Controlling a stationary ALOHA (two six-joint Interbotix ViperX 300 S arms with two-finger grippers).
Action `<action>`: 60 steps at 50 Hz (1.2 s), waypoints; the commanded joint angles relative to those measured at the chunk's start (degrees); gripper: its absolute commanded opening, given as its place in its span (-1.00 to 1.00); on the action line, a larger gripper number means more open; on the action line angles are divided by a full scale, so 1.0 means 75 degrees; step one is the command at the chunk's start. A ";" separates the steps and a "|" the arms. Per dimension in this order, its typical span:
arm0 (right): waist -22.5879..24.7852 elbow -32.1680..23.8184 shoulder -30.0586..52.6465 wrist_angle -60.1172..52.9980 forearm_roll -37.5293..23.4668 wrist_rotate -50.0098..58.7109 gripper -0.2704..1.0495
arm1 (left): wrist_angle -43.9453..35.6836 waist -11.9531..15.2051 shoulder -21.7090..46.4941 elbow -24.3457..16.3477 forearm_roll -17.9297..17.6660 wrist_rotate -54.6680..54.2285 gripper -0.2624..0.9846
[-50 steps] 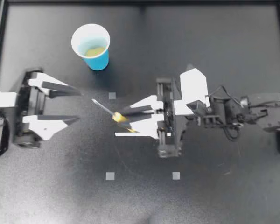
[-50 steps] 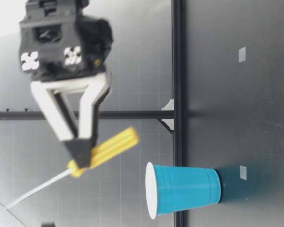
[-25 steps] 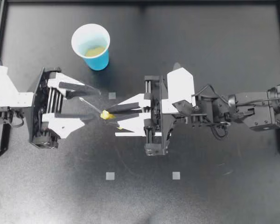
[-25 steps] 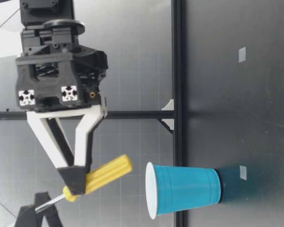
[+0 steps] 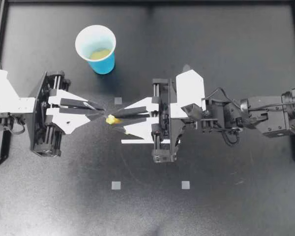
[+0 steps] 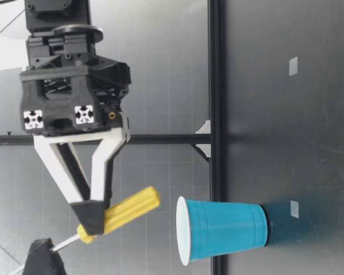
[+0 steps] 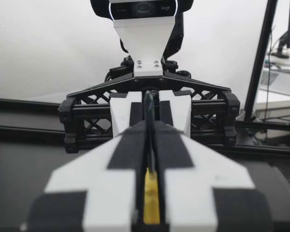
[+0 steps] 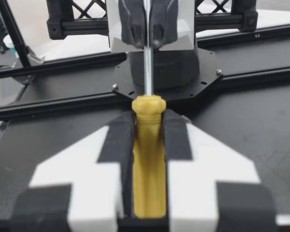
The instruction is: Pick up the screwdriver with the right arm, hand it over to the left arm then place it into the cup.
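A matte black table with a dark rail round its edge fills the scene; the yellow-handled screwdriver with a thin steel shaft hangs tilted above the table's middle; my right gripper is clamped on the ribbed handle; my left gripper is pinched tight on the shaft, its tips just beside the right one's; the upright blue plastic cup stands apart, nearer the far rail, with open tabletop between it and both grippers.
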 commanded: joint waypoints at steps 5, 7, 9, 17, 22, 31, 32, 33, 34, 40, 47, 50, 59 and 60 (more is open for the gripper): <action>-0.0094 -0.0187 -0.0117 0.0000 0.0082 0.0047 -0.18 | -0.0059 0.0012 -0.0047 -0.0152 0.0023 0.0000 -0.59; -0.0094 -0.0187 -0.0117 0.0000 0.0129 0.0047 -0.07 | -0.0059 0.0012 -0.0047 -0.0164 0.0023 0.0000 -0.59; -0.0094 -0.0187 -0.0117 0.0000 0.0188 0.0047 0.05 | -0.0059 0.0012 -0.0047 -0.0164 0.0023 0.0012 -0.59; -0.0094 -0.0187 -0.0141 0.0012 0.0305 0.0035 0.43 | -0.0059 0.0012 -0.0047 -0.0164 0.0023 0.0023 -0.59; -0.0094 -0.0129 -0.0223 0.0012 0.0293 0.0035 0.44 | -0.0047 0.0012 -0.0035 -0.0152 0.0023 0.0105 -0.59; -0.0094 0.0316 -0.0773 -0.0023 0.0305 0.0047 0.44 | -0.0012 0.0094 -0.0047 -0.0094 -0.0141 0.0480 -0.59; -0.0094 0.0387 -0.0855 -0.0047 0.0305 0.0059 0.44 | 0.0000 0.0117 -0.0047 -0.0082 -0.0188 0.0539 -0.59; -0.0094 0.0469 -0.0961 -0.0059 0.0305 0.0059 0.44 | 0.0012 0.0152 -0.0047 -0.0070 -0.0234 0.0609 -0.59; -0.0094 0.0539 -0.1055 -0.0070 0.0293 0.0059 0.44 | 0.0023 0.0176 -0.0047 -0.0059 -0.0305 0.0668 -0.59; -0.0094 0.0984 -0.1664 -0.0094 0.0305 0.0059 0.44 | 0.0141 0.0516 -0.0047 0.0012 -0.0785 0.1184 -0.59; -0.0082 0.1477 -0.2320 -0.0176 0.0305 0.0059 0.44 | 0.0328 0.1172 -0.0059 0.0047 -0.1395 0.2016 -0.59; -0.0094 0.1629 -0.2520 -0.0223 0.0305 0.0059 0.44 | 0.0352 0.1477 -0.0070 0.0047 -0.1594 0.2332 -0.59; -0.0082 0.1957 -0.2848 -0.0340 0.0293 0.0059 0.44 | 0.0375 0.2367 -0.0070 0.0023 -0.1840 0.2766 -0.59; -0.0082 0.1969 -0.2859 -0.0352 0.0293 0.0059 0.44 | 0.0375 0.2473 -0.0059 0.0023 -0.1852 0.2777 -0.59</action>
